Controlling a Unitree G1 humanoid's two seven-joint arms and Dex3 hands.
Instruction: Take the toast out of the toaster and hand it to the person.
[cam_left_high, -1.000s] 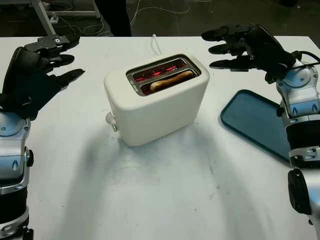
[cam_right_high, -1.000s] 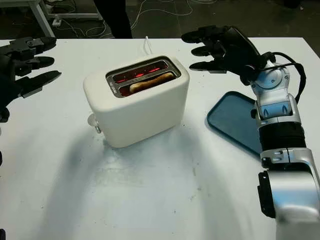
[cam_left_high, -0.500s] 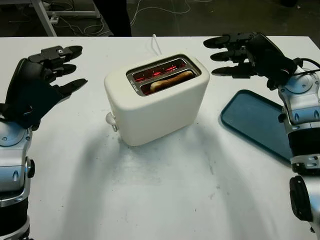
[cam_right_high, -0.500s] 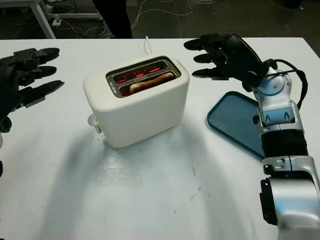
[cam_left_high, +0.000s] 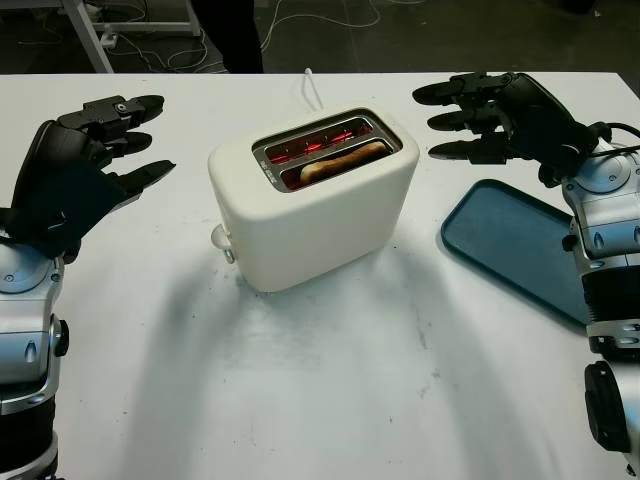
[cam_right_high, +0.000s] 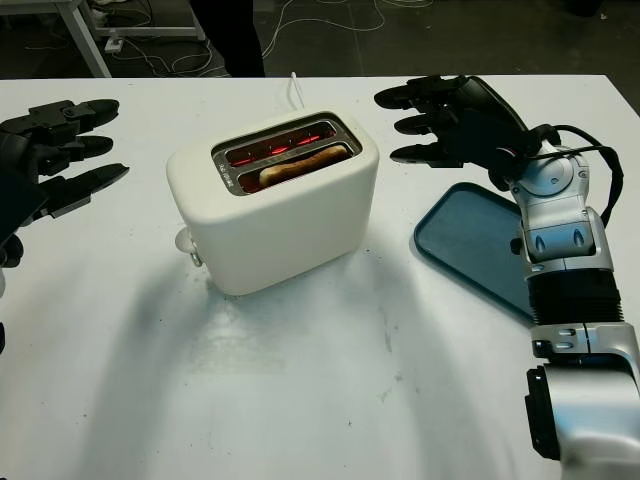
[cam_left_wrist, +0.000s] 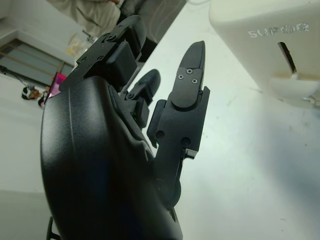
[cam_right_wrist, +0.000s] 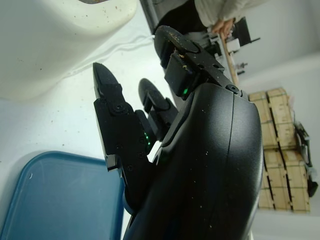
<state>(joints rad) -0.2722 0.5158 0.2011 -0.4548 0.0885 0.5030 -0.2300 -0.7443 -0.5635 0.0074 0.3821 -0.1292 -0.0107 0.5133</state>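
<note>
A cream toaster (cam_left_high: 312, 205) stands in the middle of the white table, its slots glowing red. A slice of toast (cam_left_high: 343, 160) sits low in the nearer slot, only its top edge showing. My left hand (cam_left_high: 110, 135) hovers open to the left of the toaster, a hand's width away from it. My right hand (cam_left_high: 468, 118) hovers open just right of the toaster's top, above the table. Neither hand touches the toaster. In the left wrist view the toaster's side with its lever (cam_left_wrist: 295, 85) is seen past my fingers (cam_left_wrist: 189, 95).
A blue tray (cam_left_high: 520, 245) lies flat at the right, under my right forearm. The toaster's white cord (cam_left_high: 312, 88) runs off the table's far edge. A person's dark legs (cam_left_high: 228, 30) stand beyond the table. Bare tabletop (cam_left_high: 330, 380) stretches in front.
My right hand has drifted a little to the right and down, away from the toaster's top. My left hand has shifted slightly right toward the toaster. The toast and toaster have not moved.
</note>
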